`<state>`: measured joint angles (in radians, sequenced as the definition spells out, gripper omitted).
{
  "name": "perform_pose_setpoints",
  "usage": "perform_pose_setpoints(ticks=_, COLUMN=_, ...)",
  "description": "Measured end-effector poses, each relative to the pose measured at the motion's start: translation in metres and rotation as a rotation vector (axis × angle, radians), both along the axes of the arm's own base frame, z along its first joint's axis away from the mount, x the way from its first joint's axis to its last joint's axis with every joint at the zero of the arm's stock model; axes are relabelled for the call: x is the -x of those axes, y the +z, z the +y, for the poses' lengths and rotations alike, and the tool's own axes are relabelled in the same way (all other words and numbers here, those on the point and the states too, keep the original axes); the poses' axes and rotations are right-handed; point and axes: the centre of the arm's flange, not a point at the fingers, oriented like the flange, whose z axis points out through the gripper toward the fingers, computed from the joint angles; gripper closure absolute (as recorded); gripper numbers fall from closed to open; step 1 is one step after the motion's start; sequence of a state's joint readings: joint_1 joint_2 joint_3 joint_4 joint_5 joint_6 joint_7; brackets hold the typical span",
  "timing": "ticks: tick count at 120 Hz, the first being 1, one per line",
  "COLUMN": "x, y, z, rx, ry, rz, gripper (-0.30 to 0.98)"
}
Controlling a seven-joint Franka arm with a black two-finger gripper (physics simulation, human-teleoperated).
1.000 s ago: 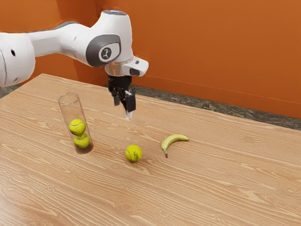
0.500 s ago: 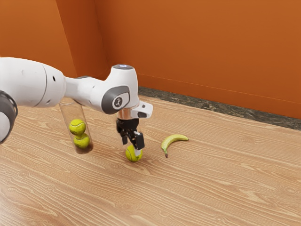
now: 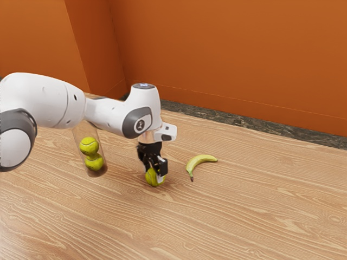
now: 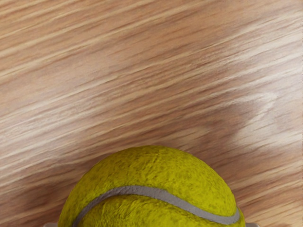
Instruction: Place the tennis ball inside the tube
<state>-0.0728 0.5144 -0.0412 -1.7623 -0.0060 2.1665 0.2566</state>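
Exterior view, left to right: white jointed arm (image 3: pixel 49 100) in front of the upper part of the tall, clear, cylindrical tube (image 3: pixel 85 132). Two yellow-green felt balls (image 3: pixel 89 146) stacked inside. Then black two-finger gripper (image 3: pixel 154 172), down at the loose round yellow-green tennis ball (image 3: pixel 152 180). Ball's on the wood-grain table (image 3: pixel 238 216), outside the tube. Can't tell if gripper has hold of it. Curved yellow banana (image 3: pixel 200 160) lies near, past the ball.
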Motion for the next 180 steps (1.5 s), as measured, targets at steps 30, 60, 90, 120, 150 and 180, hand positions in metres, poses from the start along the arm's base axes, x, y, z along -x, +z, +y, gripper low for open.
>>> perform_pose_setpoints(ticks=30, x=-0.001, y=-0.014, z=-0.001, rx=0.016, ry=0.026, rz=0.015, gripper=0.28)
perform_pose_setpoints(ticks=60, x=0.008, y=0.059, z=0.003, rx=0.006, ry=0.026, rz=-0.066, gripper=0.36)
perform_pose_setpoints(ticks=90, x=0.043, y=0.227, z=0.042, rx=-0.058, ry=0.056, rz=-0.254, gripper=0.42)
perform_pose_setpoints(ticks=120, x=0.066, y=0.286, z=0.102, rx=-0.120, ry=0.147, rz=-0.296, gripper=0.46)
perform_pose_setpoints(ticks=150, x=0.057, y=0.299, z=0.176, rx=-0.166, ry=0.256, rz=-0.284, gripper=0.48)
perform_pose_setpoints(ticks=180, x=0.057, y=0.261, z=0.233, rx=-0.179, ry=0.330, rz=-0.192, gripper=0.50)
